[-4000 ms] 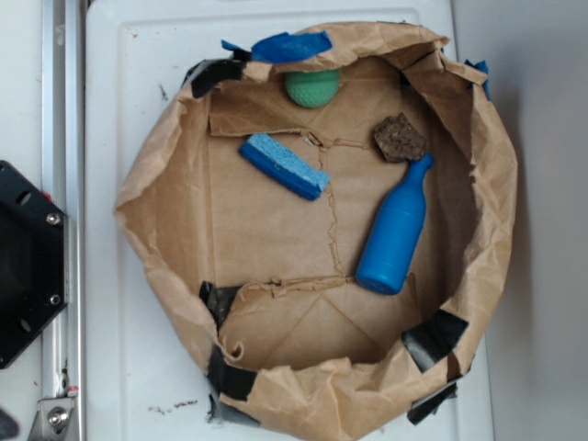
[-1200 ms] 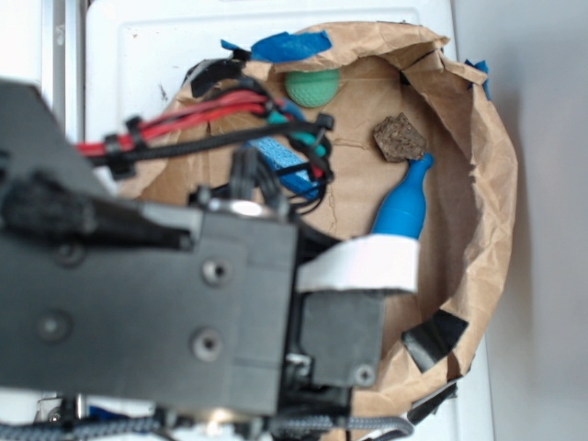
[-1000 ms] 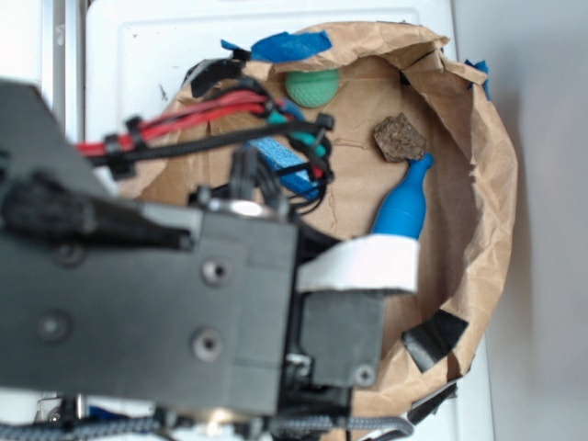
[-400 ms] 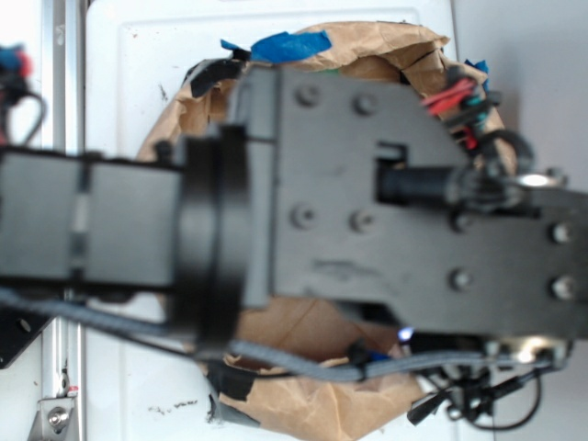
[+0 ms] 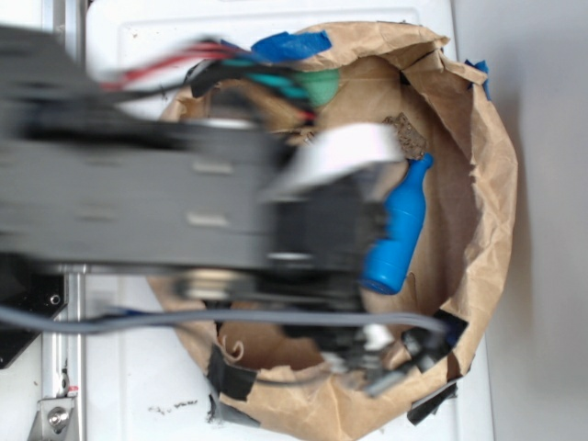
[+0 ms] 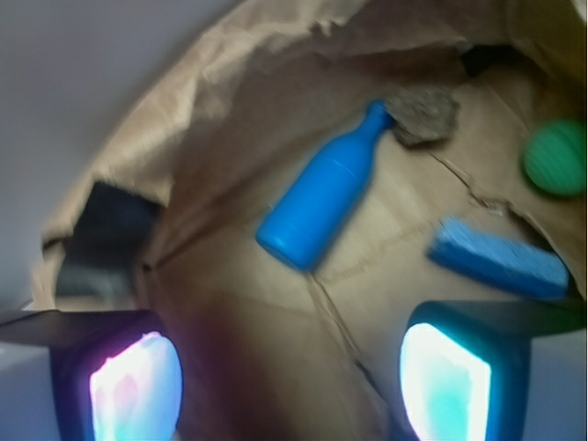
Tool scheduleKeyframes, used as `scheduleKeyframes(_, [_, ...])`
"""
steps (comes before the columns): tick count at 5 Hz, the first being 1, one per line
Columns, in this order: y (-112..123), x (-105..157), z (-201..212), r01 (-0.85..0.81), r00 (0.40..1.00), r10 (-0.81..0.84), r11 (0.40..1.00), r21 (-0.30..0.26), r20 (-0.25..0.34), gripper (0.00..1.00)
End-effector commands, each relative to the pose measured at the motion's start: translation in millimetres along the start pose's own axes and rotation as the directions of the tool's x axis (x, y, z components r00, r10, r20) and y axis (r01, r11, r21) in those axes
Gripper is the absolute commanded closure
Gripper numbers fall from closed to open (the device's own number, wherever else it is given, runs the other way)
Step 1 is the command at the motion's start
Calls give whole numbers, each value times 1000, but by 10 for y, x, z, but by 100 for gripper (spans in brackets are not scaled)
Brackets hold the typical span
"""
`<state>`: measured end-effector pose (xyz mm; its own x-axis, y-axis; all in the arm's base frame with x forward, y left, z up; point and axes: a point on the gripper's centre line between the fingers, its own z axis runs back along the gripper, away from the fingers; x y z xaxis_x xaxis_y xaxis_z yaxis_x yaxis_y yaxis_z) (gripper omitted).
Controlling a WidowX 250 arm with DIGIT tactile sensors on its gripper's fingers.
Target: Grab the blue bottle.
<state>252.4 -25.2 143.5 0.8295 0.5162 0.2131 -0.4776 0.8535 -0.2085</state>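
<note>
The blue bottle lies on its side on the brown paper inside the bag, its neck pointing at a brown chunk. In the exterior view the blue bottle shows at the right of the blurred arm. My gripper is open and empty, above the paper floor, with the bottle ahead of it and apart from it. Its two glowing pads stand wide apart at the bottom of the wrist view. In the exterior view the arm hides the gripper's fingers.
A two-tone blue sponge lies right of the bottle in the wrist view. A green ball sits at the far right of that view. The crumpled paper bag wall rings everything, held with black tape and blue tape.
The arm has swept back left across the bag and is blurred with motion. The bottle, hidden 0.4 s ago, shows again, in the same place as before.
</note>
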Motion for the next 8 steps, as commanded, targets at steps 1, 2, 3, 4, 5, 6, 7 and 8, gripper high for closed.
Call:
scheduleKeyframes(1, [150, 229, -388, -146, 989, 146, 984, 98, 11, 0])
scheduleKeyframes(2, [54, 312, -512, -181, 983, 183, 977, 114, -7, 0])
scheduleKeyframes(3, [-67, 331, -656, -185, 979, 194, 974, 132, -57, 0])
scheduleKeyframes(4, [-137, 304, -651, -178, 981, 186, 977, 120, -52, 0])
scheduleKeyframes(5, [-204, 263, -660, -176, 982, 182, 979, 99, -55, 0])
scheduleKeyframes(6, [-204, 263, -660, -176, 982, 182, 979, 99, -55, 0])
scheduleKeyframes(7, [-204, 263, -660, -176, 982, 182, 979, 99, -55, 0])
scheduleKeyframes(8, [-204, 263, -660, -176, 982, 182, 979, 99, -55, 0])
